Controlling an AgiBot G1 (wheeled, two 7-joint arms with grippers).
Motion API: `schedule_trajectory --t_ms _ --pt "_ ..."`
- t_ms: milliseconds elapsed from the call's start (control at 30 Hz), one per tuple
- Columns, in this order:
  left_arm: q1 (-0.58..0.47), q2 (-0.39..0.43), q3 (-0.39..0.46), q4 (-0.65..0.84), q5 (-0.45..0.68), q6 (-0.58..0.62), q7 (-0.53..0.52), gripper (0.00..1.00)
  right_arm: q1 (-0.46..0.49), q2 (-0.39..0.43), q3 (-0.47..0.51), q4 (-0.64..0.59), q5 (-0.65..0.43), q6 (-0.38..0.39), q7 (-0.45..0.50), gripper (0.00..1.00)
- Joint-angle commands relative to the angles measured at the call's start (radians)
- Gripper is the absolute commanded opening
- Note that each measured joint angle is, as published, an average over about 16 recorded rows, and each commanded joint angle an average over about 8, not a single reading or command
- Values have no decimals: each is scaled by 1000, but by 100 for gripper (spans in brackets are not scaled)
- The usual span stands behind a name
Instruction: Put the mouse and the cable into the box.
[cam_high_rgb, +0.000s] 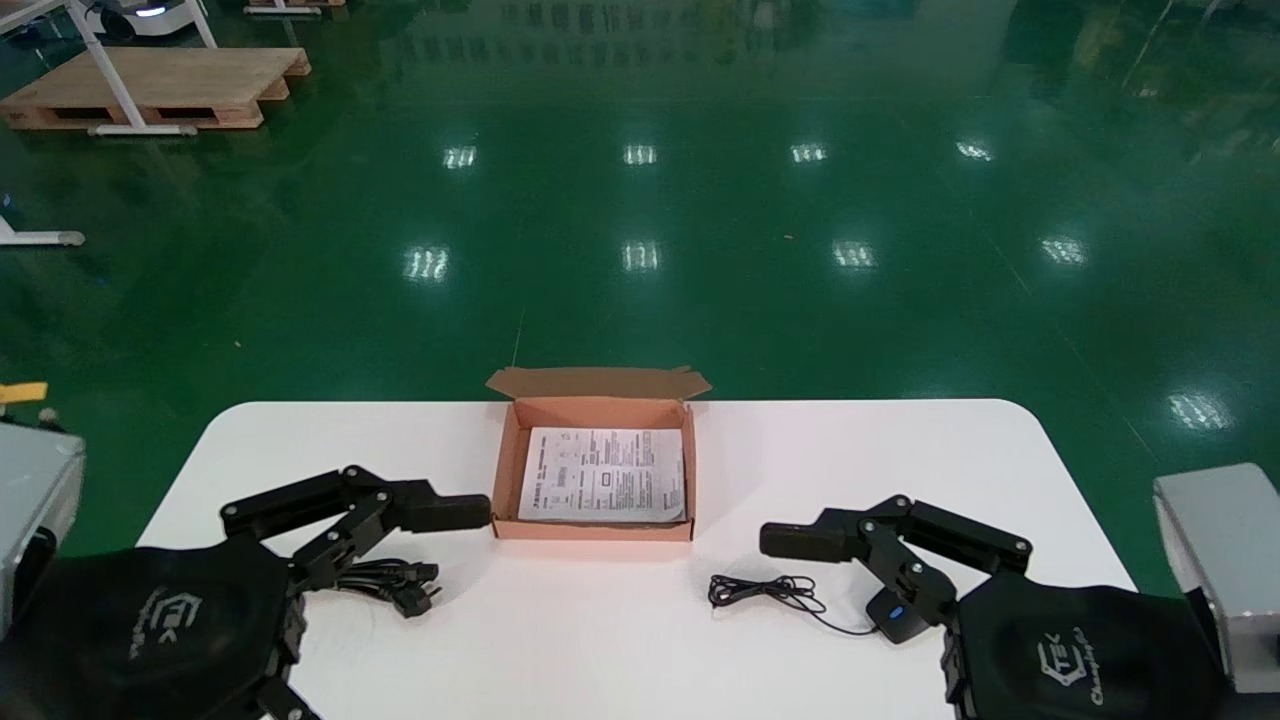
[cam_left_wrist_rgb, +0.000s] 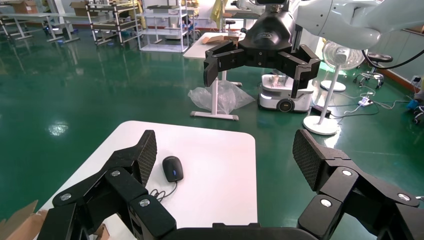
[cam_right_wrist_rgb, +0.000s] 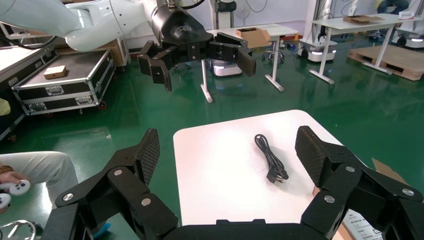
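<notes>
1. Open box (cam_high_rgb: 595, 530) sits mid-frame in head view on white tabletop (cam_high_rgb: 560, 640), w/ a printed sheet (cam_high_rgb: 603, 475) flat inside.
2. Black mouse (cam_high_rgb: 890, 622) is lower right, on tabletop, partly under right arm; thin cord (cam_high_rgb: 765, 592) loosely coiled beside it.
3. Bundled cable (cam_high_rgb: 395, 582) w/ plug is lower left, on tabletop, partly under left arm.
4. Near box's left side, left pincer (cam_left_wrist_rgb: 227, 152) is wide, holding nothing.
5. Near box's right side, right pincer (cam_right_wrist_rgb: 229, 150) is wide, holding nothing.

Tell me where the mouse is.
In the head view, the mouse lies on the right side of the table, about midway between the front and back edges by the right end effector, its thin wire coiled to its left.
</notes>
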Motion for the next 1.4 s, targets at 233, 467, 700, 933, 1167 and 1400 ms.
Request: schedule_trajectory --t_ms 233,467,700,933,1167,1400 --pt "0 0 0 0 0 0 0 100 0 0 0 0 0 0 0 100" --pt "0 0 0 0 0 0 0 100 0 0 0 0 0 0 0 100" --pt "0 0 0 0 0 0 0 100 0 0 0 0 0 0 0 100" --pt "0 0 0 0 0 0 0 100 0 0 0 0 0 0 0 100" --pt "0 0 0 0 0 0 0 100 0 0 0 0 0 0 0 100" --pt "1 -1 1 0 1 1 -1 100 -1 1 1 1 5 -3 0 100"
